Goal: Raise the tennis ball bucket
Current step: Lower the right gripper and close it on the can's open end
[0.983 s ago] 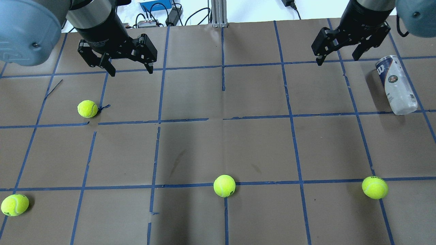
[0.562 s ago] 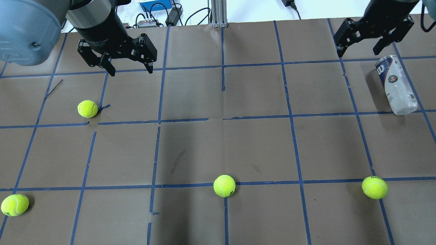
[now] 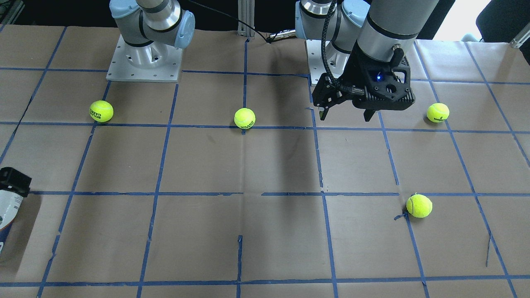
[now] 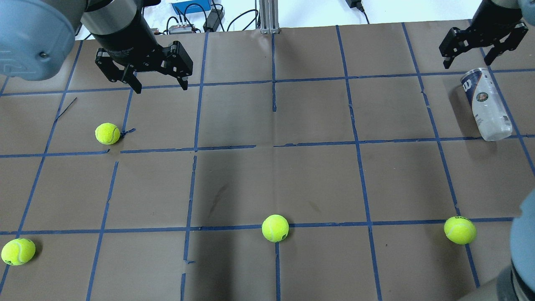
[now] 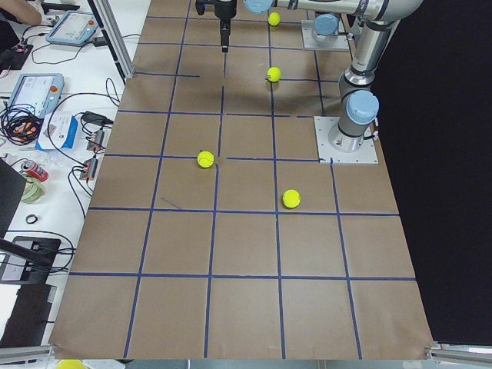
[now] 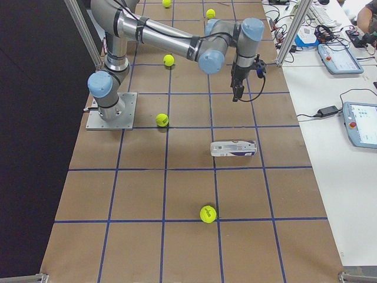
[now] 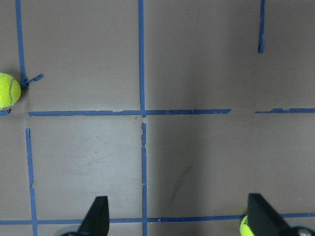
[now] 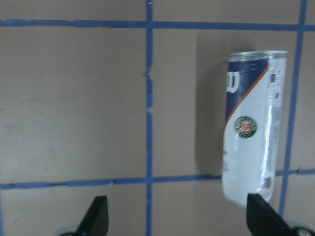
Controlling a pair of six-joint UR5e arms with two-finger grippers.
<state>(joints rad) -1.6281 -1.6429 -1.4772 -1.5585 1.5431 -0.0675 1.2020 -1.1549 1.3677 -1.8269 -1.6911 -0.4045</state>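
The tennis ball bucket is a clear can with a white and dark-blue label. It lies on its side at the table's far right. It also shows in the right wrist view, the exterior right view and at the front-facing view's left edge. My right gripper is open and empty. It hovers high above the table near the can's white end without touching it. In the right wrist view the can lies near the right finger. My left gripper is open and empty above the far left of the table.
Several yellow-green tennis balls lie loose on the brown, blue-taped table: one below my left gripper, one at the near left, one near centre, one near right. Cables and boxes lie past the far edge.
My right gripper has moved to the right and toward the table's far edge, ending high up near the can's white end. The left arm, can and balls have not moved.
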